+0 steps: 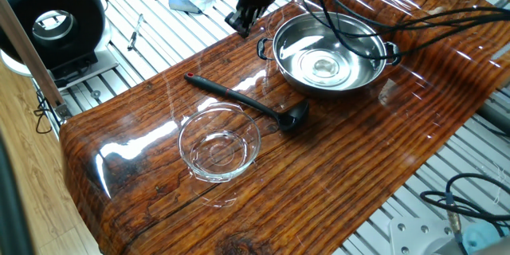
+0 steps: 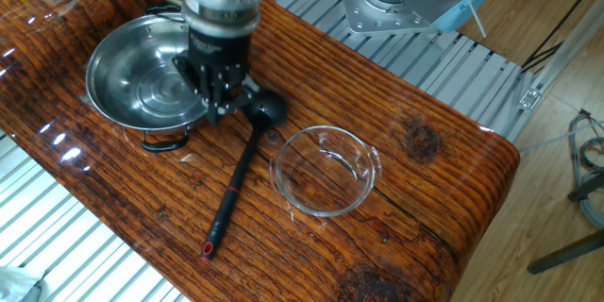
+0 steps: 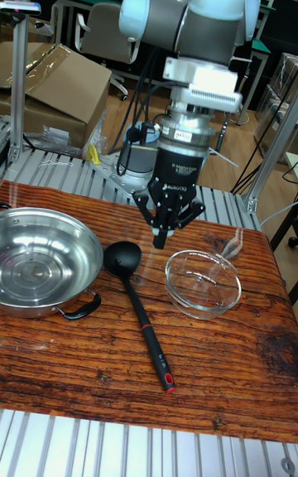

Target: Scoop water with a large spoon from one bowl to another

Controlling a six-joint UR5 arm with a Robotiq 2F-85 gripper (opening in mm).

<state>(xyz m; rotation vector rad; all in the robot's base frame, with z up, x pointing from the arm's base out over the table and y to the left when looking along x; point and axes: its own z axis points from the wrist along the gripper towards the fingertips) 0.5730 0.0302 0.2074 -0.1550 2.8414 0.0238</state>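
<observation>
Wood-grain counter (image 3: 74, 361), glossy, on a slatted aluminium frame; end effector raised, ladle untouched.

Left to right in the tall fixed view: steel bowl (image 3: 37, 266) with black side handles stands at the left edge, glints on its bottom, water not clearly discernible; black ladle (image 3: 136, 299) lies flat on the counter just beside it, cup (image 3: 122, 259) toward the back, red-tipped handle end toward the front; end effector (image 3: 162, 238) hangs above the counter in front of the ladle cup, fingers drawn together, grasping nothing; clear glass bowl (image 3: 203, 281) stands upright to the right, apart from the ladle.
</observation>
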